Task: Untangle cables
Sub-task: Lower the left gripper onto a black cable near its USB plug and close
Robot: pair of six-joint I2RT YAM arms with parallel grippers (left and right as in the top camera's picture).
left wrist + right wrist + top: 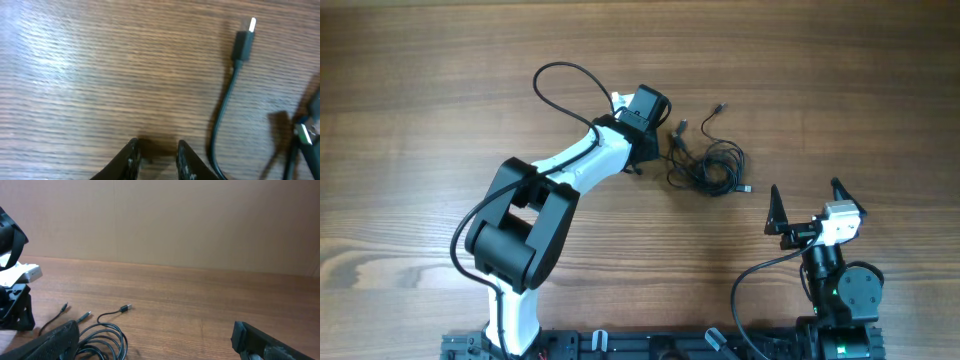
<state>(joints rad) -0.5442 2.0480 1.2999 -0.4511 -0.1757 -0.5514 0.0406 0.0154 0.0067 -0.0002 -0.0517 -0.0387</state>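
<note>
The left hand (pixel 157 156) stands narrow and empty over the brown wooden bench (pixel 100 75). Just right of it runs a thin black cord with silver plug (pixel 226 100), part of the bunched thin black cables (pixel 705 165) beyond. It seems to be seeking a strand; next, shift right and pinch it. Farther off, the right hand (pixel 807 197) stands wide and empty. Nothing blocks.

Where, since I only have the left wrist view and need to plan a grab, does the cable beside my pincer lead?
Observer: Overhead, it joins a loose bunch of cables lying just right of the left pincer.
Operator: Is the right arm involved?
Observer: No. The right pincer is wide open and empty, apart from the bunch.
Operator: Any free ends over there?
Observer: One plug pokes out on the side of the bunch facing the right pincer.
</note>
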